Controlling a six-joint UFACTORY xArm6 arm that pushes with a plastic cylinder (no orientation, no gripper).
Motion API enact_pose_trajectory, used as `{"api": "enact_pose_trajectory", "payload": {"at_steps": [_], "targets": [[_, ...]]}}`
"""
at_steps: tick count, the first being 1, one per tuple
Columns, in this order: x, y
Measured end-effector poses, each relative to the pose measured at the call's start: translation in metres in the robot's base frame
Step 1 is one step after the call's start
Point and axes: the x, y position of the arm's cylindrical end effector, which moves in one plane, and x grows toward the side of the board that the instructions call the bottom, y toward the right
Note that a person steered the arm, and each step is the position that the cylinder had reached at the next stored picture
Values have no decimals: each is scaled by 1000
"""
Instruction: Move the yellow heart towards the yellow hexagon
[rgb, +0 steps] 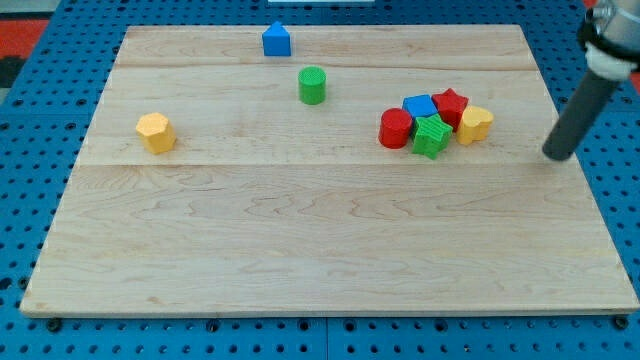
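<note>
Camera view finds my tip (556, 153), the hand's blunt dark rod end with nothing to open or close, at the tabletop's (300, 240) right edge, right of the yellow heart (475, 124). That heart touches a tight cluster: red star (451, 104), blue cube (419, 106), ribbed green block (431, 137), red cylinder (395, 129). Farther left stand a green cylinder (312, 85) and blue house-shaped block (276, 40). The yellow hexagon (155, 132) sits far left on pale planked wood over blue pegboard (30, 150).

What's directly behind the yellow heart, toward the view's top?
The red star block touches the yellow heart at its upper left; beyond it lies bare board. The star's lower edge is hidden by neighbouring blocks.
</note>
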Motion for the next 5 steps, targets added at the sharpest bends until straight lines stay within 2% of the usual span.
{"api": "enact_pose_trajectory", "payload": {"at_steps": [1, 2, 5], "targets": [[-52, -23], [-42, -67], [40, -146]]}}
